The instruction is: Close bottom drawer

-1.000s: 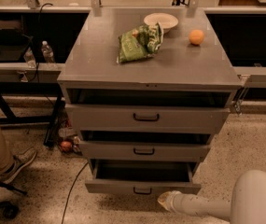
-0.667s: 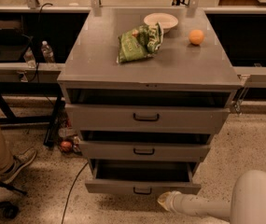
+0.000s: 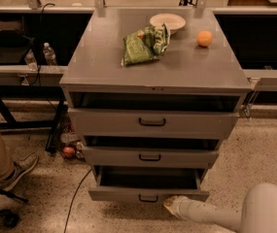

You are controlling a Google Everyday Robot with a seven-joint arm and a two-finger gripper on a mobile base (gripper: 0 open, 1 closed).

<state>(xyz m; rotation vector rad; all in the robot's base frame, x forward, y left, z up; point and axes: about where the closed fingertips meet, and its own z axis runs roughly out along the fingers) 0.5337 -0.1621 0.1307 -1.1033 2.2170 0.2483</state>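
Hand [image 3: 170, 204] by bottom drawer [image 3: 123, 194], arm [image 3: 211, 213] cropped

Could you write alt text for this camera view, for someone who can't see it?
The bottom drawer of a grey metal cabinet stands open, the robot's pale claw close by its front, right of the handle. The middle drawer and top drawer are ajar; on top lie a green snack bag, a white bowl and an orange.
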